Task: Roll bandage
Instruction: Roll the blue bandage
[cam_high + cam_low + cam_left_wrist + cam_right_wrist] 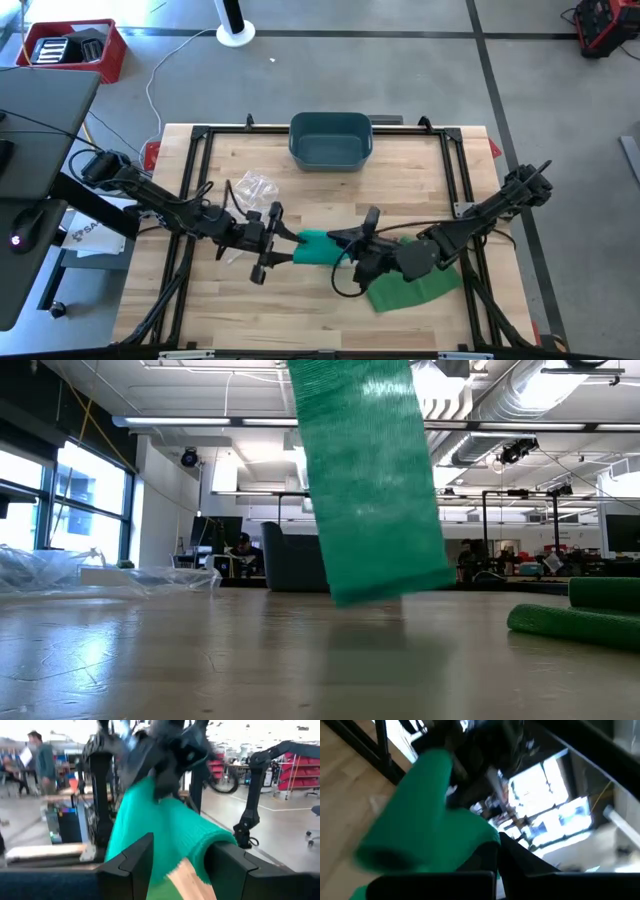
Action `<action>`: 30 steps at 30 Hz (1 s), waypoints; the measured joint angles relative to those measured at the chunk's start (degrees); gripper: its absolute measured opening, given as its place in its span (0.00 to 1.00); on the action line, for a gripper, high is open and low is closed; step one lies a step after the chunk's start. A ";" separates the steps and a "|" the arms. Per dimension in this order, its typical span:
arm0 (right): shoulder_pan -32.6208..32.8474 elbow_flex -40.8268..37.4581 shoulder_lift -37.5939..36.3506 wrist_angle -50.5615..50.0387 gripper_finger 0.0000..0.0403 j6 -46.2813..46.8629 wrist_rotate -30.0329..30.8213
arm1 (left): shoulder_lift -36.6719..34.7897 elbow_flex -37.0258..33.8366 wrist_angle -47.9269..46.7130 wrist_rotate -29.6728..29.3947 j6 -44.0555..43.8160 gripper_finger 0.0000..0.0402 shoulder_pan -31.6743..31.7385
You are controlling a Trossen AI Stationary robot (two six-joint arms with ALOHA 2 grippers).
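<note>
A green bandage is partly wound into a roll (312,247) held above the table's middle; its loose tail (412,285) hangs free, and a separate green cloth lies in a heap on the wood toward the right. In the low view a wide strip (370,480) hangs down from above toward the tabletop, with the heap (580,622) at the right. My left gripper (283,243) comes level from the left and is part open at the roll (170,830). My right gripper (350,250) comes from the right, shut at the roll's other end (420,820). My left gripper has the roll's near end (200,845) between its two fingers (135,865), one on each side of the round wall. The fingers come level from the table's left, along the roll. The roll is lifted clear of the table and lies about level. My right gripper pinches green bandage cloth (482,837) between its shut fingers, right beside the roll's end. It comes level from the table's right. One layer or several, I cannot tell. The cloth below hangs slack toward the table.
A blue-grey bin (330,140) stands at the table's far edge, in the middle. A crumpled clear plastic wrapper (252,190) lies far left of the roll, also seen in the low view (100,575). Black frame rails (200,170) run along the table's sides. People stand in the room beyond.
</note>
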 joint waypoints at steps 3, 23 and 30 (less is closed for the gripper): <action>0.02 0.00 0.00 2.95 0.00 -6.57 -1.61 | 0.05 0.00 -1.84 0.03 -2.35 0.39 0.62; 2.02 0.00 0.00 9.26 0.00 -15.28 1.06 | 3.19 -0.02 -1.61 2.33 -3.74 0.39 2.76; 3.19 0.00 0.00 10.35 0.00 -11.57 -0.86 | 3.17 -0.02 -1.70 1.35 -2.69 0.39 2.87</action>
